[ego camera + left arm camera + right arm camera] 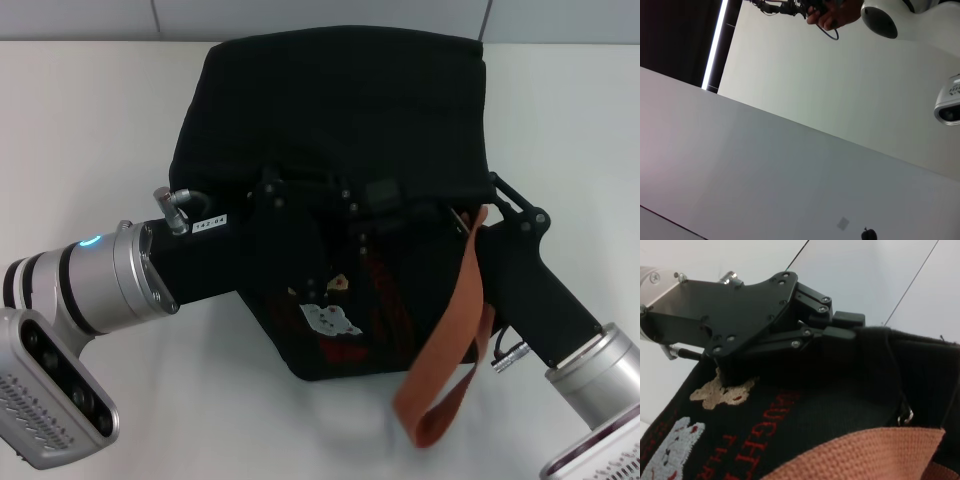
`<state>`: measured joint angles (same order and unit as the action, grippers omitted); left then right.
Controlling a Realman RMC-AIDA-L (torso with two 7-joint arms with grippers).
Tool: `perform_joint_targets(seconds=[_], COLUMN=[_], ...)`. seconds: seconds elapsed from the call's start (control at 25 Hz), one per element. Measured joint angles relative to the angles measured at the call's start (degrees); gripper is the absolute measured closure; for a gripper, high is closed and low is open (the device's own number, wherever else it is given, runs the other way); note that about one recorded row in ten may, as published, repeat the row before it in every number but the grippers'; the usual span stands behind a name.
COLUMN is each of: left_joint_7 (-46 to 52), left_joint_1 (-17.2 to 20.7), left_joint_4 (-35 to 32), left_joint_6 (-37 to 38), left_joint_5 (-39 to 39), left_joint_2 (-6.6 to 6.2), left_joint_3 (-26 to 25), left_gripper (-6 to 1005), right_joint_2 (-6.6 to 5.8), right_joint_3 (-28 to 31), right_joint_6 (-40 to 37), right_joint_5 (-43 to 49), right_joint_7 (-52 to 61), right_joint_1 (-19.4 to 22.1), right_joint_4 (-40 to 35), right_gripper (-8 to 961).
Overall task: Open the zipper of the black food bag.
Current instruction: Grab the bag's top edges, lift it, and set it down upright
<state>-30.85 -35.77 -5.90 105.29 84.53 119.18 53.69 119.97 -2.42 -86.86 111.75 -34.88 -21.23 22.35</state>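
The black food bag (330, 110) stands in the middle of the white table, with a bear patch (722, 390), a white cartoon patch (670, 450) and red lettering on its near side. My left gripper (380, 195) reaches in from the left and is shut on the bag's upper front edge, as the right wrist view also shows for this left gripper (845, 327). My right gripper (515, 205) sits against the bag's right upper corner. A small silvery metal tab (905, 416) hangs just above the rust-brown strap (450, 340). The zipper track itself is lost in the black fabric.
The strap loop droops over the bag's front right and onto the table (560, 110). A wall runs along the table's far edge. The left wrist view shows mostly wall and ceiling.
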Motion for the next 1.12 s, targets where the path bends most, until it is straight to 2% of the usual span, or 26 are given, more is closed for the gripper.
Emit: perform_joint_targets(seconds=[0.16,0.52,0.76,1.12], left_joint_7=[0.00,0.00,0.00,0.00], left_joint_1=[0.00,-0.05,-0.09,-0.09], left_joint_4=[0.02,0.03,0.10,0.11], left_joint_6=[0.10,0.15,0.21,0.28], left_joint_5=[0.03,-0.01,0.04,0.05], left_joint_2=[0.00,0.00,0.01,0.00], left_joint_3=[0.01,0.01,0.02,0.01], left_gripper=[913,914,914,915], right_joint_2=[0.00,0.00,0.00,0.00], right_joint_3=[-0.32,1.70,4.06,3.98], right_joint_6=[0.50,2.52,0.46,-0.58], right_joint_5=[0.00,-0.58,-0.57,0.72], right_joint_7=[0.17,-0.14,-0.65,-1.95], right_joint_1=[-0.42,-1.74,-1.08,0.56], right_joint_4=[0.11,0.48,0.77,0.76], right_gripper=[402,259,274,296])
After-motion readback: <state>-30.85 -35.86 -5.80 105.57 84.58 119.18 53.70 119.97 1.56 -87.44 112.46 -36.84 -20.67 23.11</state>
